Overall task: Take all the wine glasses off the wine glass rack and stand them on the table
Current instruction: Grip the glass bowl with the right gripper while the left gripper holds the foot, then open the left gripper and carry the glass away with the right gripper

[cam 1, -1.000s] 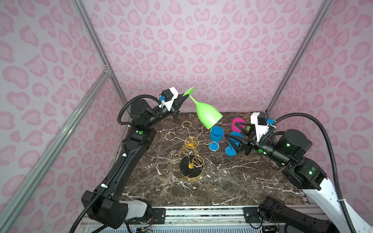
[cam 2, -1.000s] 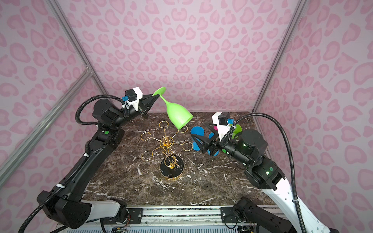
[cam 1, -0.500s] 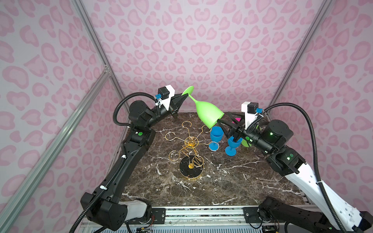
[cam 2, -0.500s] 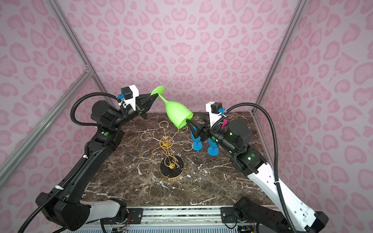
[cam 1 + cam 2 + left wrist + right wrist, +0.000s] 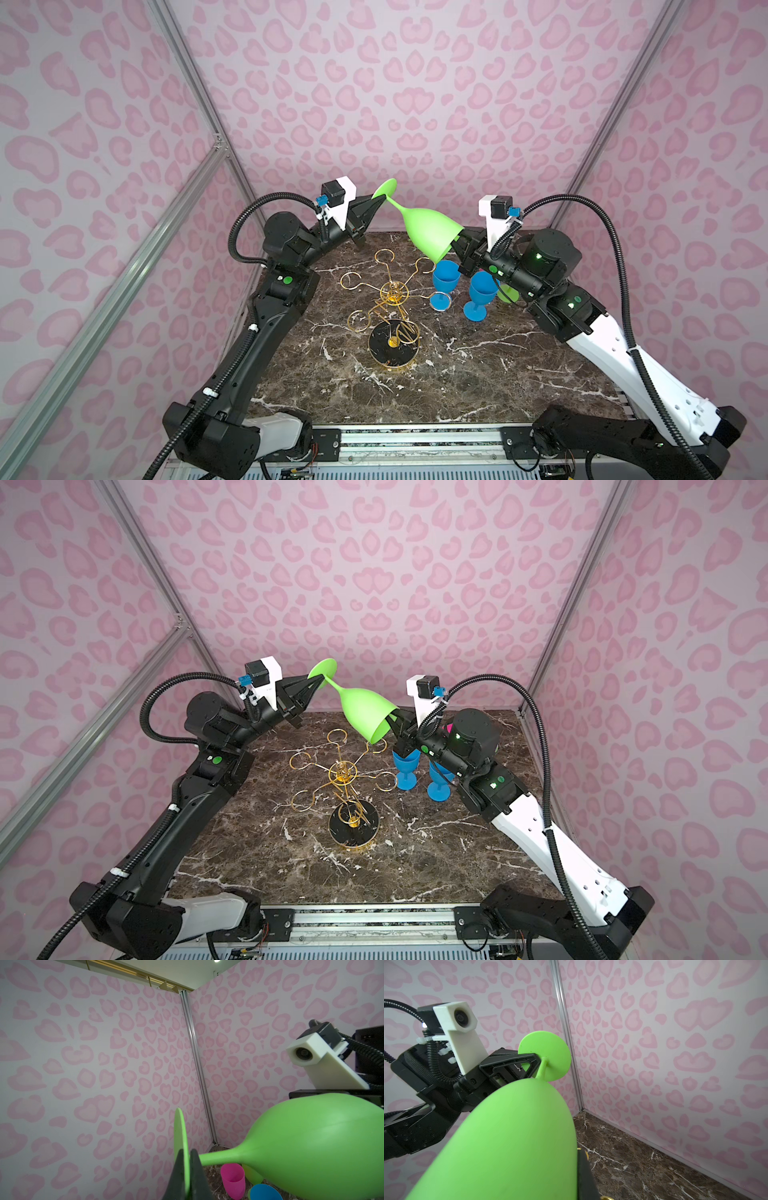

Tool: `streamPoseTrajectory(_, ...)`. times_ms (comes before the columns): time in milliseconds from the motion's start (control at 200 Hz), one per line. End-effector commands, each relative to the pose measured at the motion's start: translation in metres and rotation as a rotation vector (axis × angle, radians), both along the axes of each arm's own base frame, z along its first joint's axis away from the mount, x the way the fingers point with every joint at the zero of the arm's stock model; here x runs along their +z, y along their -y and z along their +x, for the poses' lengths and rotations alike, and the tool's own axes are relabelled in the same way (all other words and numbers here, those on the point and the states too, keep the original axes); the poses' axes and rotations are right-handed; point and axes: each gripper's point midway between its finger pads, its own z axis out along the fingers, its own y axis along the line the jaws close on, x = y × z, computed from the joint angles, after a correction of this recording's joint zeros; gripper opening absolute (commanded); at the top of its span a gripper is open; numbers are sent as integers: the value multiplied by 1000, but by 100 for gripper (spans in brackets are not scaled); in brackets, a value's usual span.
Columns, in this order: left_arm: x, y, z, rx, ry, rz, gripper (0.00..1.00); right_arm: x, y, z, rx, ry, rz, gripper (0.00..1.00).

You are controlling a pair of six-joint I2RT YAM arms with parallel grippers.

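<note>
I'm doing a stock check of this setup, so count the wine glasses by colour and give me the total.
Green: 2, the raised green glass and the standing green glass
Blue: 2, the front blue glass and the back blue glass
Pink: 1, the pink glass
Total: 5

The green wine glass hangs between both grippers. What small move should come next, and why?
Probably the left gripper should open and let go of the foot. The right gripper is shut on the rim of the bowl, so the green wine glass, clear of the wine glass rack, has a second hold.
</note>
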Motion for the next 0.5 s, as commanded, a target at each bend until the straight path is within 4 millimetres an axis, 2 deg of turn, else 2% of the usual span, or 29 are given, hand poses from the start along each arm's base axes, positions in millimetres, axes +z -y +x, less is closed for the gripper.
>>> streamPoseTrajectory(0,10,-7,0,27,16,-49,26,5,15,-10,-32,5,15,0)
streamPoseTrajectory(50,14,-10,3,50,11,-68,41,5,27,-15,-68,-10,-2,0)
streamPoseTrajectory(125,14,-19,8,110,6,-88,56,0,50,-20,-138,-52,-52,0)
streamPoseTrajectory(245,17,-45,11,268,25,-147,87,-10,99,-36,-285,-134,-124,0)
streamPoseTrajectory(360,21,-74,1,385,44,-209,95,-30,136,-60,-384,-246,-219,0)
streamPoseTrajectory(370,21,-76,0,395,45,-215,95,-23,140,-64,-391,-240,-212,0)
streamPoseTrajectory(390,21,-81,-3,413,47,-227,96,-28,146,-69,-404,-263,-229,0)
streamPoseTrajectory(460,18,-98,-10,480,56,-261,100,-54,166,-81,-466,-361,-318,0)
streamPoseTrajectory(495,16,-107,-13,514,56,-275,98,-65,175,-86,-498,-406,-361,0)
